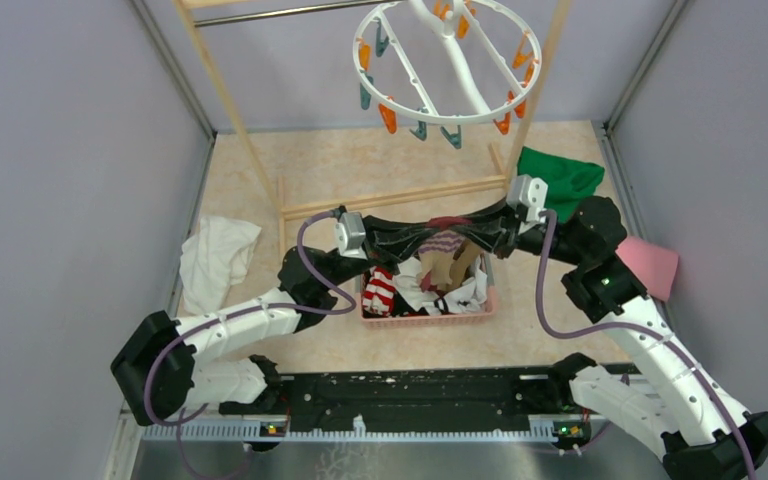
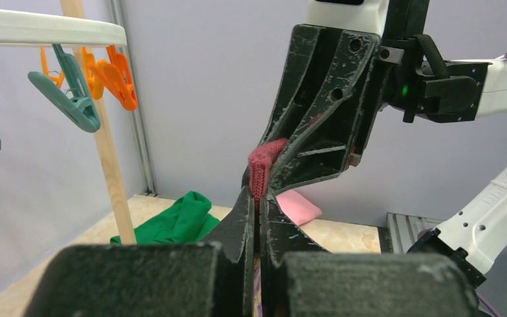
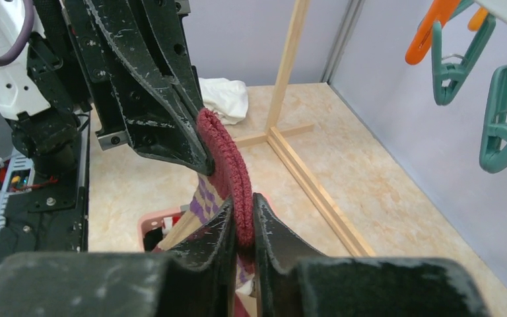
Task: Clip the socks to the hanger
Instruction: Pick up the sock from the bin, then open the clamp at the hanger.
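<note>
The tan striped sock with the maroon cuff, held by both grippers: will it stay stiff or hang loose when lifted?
Probably floppy: the tan striped sock hangs below its maroon cuff, which curves between the left gripper and the right gripper. Likely light, as two fingertip pinches carry it. The ribbed knit looks rough, so slipping seems unlikely.

Hanger hook — cut off at top edge.

The top view looks down from six o'clock, far off. Close behind the left gripper, one wrist view faces three o'clock; behind the right gripper, the other faces nine. Both share the striped sock.
</note>
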Robot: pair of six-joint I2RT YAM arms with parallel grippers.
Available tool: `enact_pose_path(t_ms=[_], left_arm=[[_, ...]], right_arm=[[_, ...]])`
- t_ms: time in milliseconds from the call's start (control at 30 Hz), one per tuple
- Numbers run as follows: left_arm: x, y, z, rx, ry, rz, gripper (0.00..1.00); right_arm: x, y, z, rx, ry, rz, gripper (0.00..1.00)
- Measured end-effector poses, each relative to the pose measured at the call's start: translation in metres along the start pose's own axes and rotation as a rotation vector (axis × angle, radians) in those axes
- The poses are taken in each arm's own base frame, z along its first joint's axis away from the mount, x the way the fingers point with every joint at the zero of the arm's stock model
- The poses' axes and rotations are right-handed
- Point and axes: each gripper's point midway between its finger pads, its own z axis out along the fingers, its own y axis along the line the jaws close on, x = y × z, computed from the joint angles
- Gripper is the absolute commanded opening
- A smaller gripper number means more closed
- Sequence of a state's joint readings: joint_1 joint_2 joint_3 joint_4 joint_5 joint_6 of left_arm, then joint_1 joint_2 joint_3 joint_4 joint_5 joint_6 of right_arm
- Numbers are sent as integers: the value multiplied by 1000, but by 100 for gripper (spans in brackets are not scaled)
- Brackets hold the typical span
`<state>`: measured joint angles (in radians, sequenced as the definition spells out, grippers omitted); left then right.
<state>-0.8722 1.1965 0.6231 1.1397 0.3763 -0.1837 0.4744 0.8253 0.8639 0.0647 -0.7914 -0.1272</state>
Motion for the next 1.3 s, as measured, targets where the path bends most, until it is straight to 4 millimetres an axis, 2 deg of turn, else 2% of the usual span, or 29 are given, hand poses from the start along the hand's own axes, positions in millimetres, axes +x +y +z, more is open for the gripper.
enact_pose_path(t_ms=[67,167,200,300,467,600,667,867,1067,1167,1300], left_arm=[[0,1,0,-5,1,2,0],[0,5,0,-23,1,9,0],[1,6,0,-33,2,14,0],[3,14,-2,-74,15,33,0],[1,28,-6,-148,19,76,0],[2,38,-11,-205,25,102,0],[5,42,-14,-229,34,114,0],[15,51,-32,-299,80,148,0],[9,55,-43,-338,77,173,0],[10,59,-46,-352,90,188,0],[15,67,-51,-376,120,195,0]], right_arm=[[0,-1,0,9,2,2,40],[1,-5,-1,32,6,5,56],[0,-7,-2,45,5,-2,60],[-5,-13,-6,95,0,-23,64],[-20,-32,-17,227,-32,-108,69],[-22,-42,-19,278,-45,-183,72],[-19,-46,-18,282,-47,-219,72],[7,-62,-7,311,-7,-248,73],[4,-66,6,375,-28,-348,83],[2,-65,16,406,-51,-364,81],[6,-76,27,493,-51,-328,66]])
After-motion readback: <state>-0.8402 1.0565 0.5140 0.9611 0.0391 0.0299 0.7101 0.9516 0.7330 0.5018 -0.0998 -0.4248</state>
